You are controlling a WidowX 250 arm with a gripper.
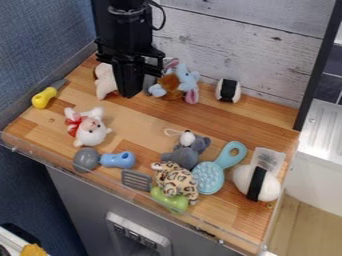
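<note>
I have the black claw (130, 93) hanging over the back of the wooden tabletop (141, 125), near a partly hidden white plush (105, 83) and a blue-eared plush (188, 78), while a leopard-spotted plush (175, 179) lies beside a light-blue brush (209, 177) toward the front.

Matt wood counter (143, 116); glossy blue plastic brush (209, 177).

White plush (105, 81): partly hidden behind gripper (129, 94), 11 o'clock
Arm (127, 22): cut off, 12 o'clock
Tag (269, 158): print illegible, 4 o'clock
</note>
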